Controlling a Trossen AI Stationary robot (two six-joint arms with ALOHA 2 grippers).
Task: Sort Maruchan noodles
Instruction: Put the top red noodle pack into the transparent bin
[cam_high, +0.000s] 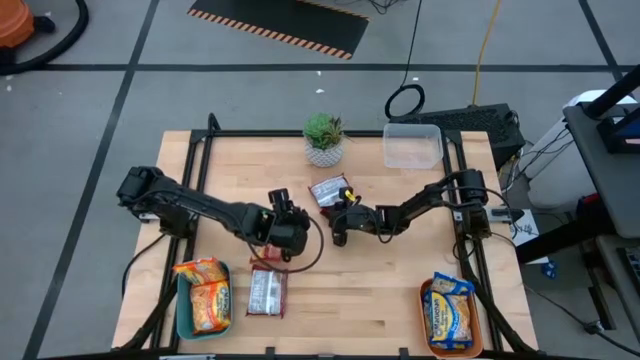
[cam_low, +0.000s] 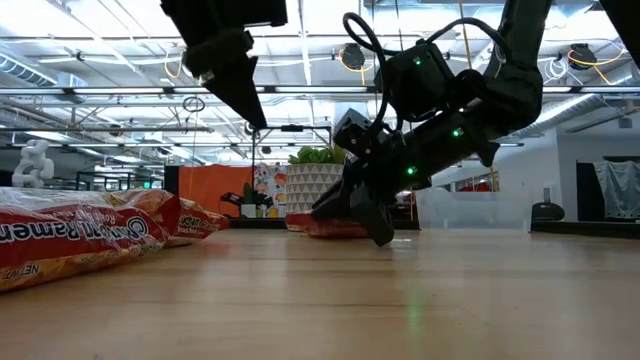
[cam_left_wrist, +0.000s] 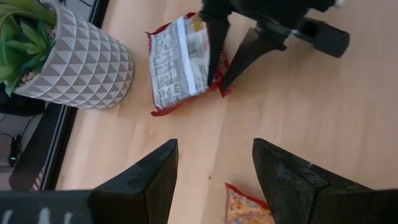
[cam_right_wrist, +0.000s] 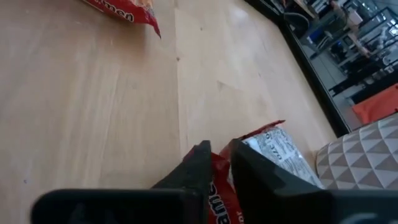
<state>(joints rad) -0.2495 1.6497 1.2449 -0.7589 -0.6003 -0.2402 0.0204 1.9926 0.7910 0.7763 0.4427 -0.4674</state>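
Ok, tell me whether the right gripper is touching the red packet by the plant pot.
Touching. The right wrist view shows the right gripper with its fingers pinching the edge of the red packet; the left wrist view shows the same pinch.

Potted plant (cam_high: 323, 139) beside clear tub (cam_high: 412, 146); trays (cam_high: 186, 312) apparently teal, orange.

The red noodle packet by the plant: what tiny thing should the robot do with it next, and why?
Probably lift it a little off the table. The right gripper has its fingers pinched on the edge of the red packet, which lies on the table beside the plant pot. The left gripper hangs open, apart from it, so the right arm likely carries it.
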